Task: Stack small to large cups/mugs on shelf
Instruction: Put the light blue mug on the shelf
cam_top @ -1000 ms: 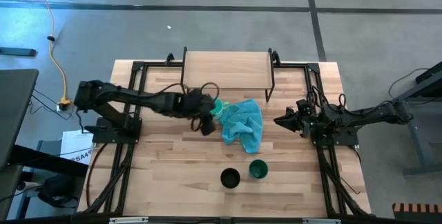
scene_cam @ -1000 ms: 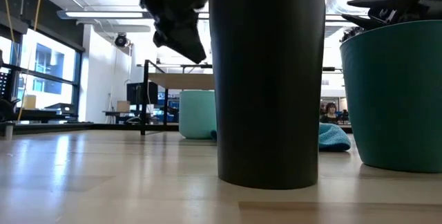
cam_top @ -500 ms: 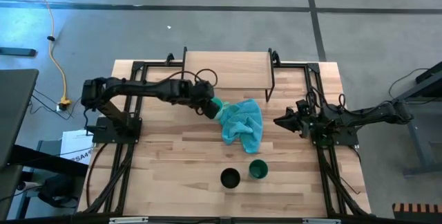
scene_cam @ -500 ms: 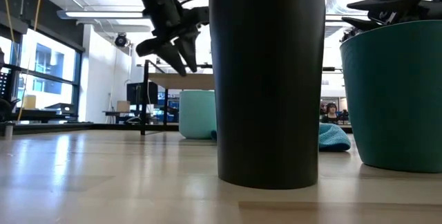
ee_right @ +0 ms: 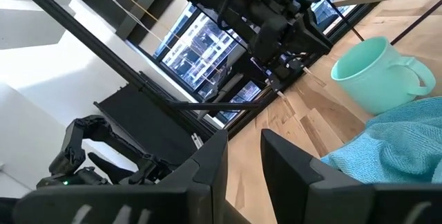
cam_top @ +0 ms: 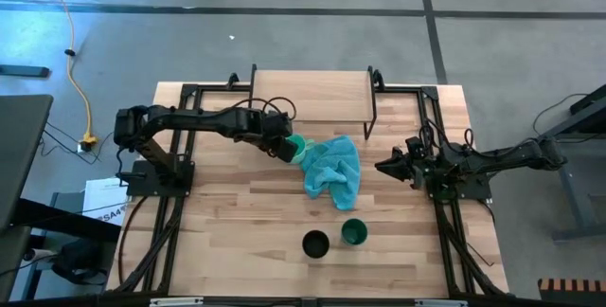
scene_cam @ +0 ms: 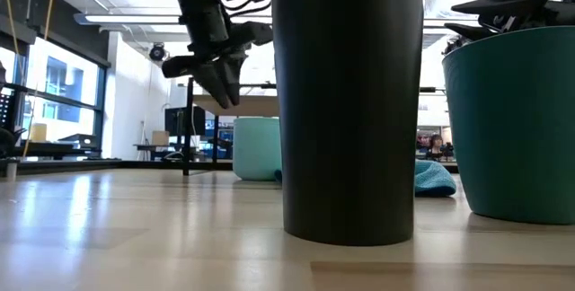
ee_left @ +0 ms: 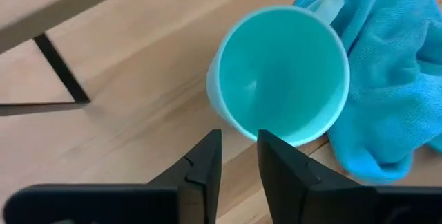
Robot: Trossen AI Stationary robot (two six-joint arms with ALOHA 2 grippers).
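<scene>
Left gripper (ee_left: 238,156), fingers narrowly apart, empty, hovers over the turquoise mug's (ee_left: 280,72) near rim beside the cloth (ee_left: 387,79)

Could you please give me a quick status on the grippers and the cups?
Left gripper above turquoise mug, fingers narrowly apart, holding nothing. Right gripper waiting at table's right. Teal cloth against the mug; shelf bare.

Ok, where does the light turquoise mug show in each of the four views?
High view: turquoise mug left of centre, at the left gripper.
Low view: mug far back, left of the black cup.
Left wrist view: mug centre, seen from above.
Right wrist view: mug at right.
Shared landmark: the teal cloth beside it.
</scene>
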